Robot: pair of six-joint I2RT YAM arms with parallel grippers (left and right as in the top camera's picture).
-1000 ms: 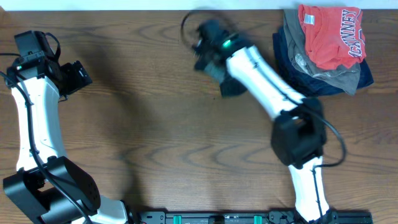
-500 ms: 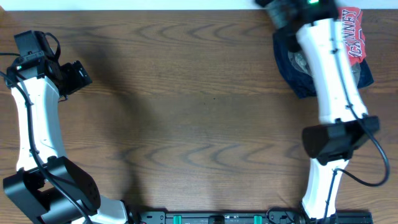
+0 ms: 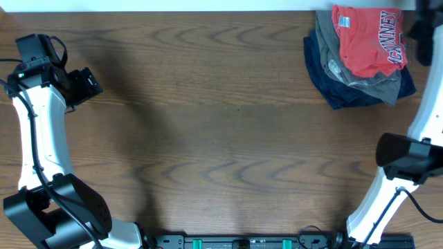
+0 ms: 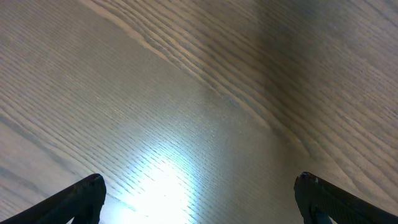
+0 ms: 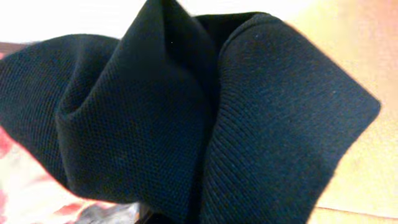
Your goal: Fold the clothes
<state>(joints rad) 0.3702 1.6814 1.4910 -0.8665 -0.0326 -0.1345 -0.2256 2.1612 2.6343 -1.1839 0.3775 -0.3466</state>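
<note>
The black garment (image 5: 186, 124) is bunched up and fills the right wrist view; no logo or tag shows. It hangs right in front of the camera and hides my right gripper's fingers, which seem closed on it. In the overhead view only a dark piece of the right gripper (image 3: 419, 33) shows at the far right edge, beside the pile of clothes. My left gripper (image 3: 87, 84) is at the far left over bare table. In the left wrist view the left gripper (image 4: 199, 186) is open and empty, with wood grain below it.
A pile stands at the back right: a red T-shirt (image 3: 367, 38) with white lettering on a grey garment (image 3: 377, 86) and a navy one (image 3: 339, 93). The right arm's elbow (image 3: 408, 155) sits at the right edge. Red fabric (image 5: 12, 155) shows below the black garment.
My right arm has swung from the table's back middle past the pile to the far right edge, carrying the black fabric. The left arm has not moved.
</note>
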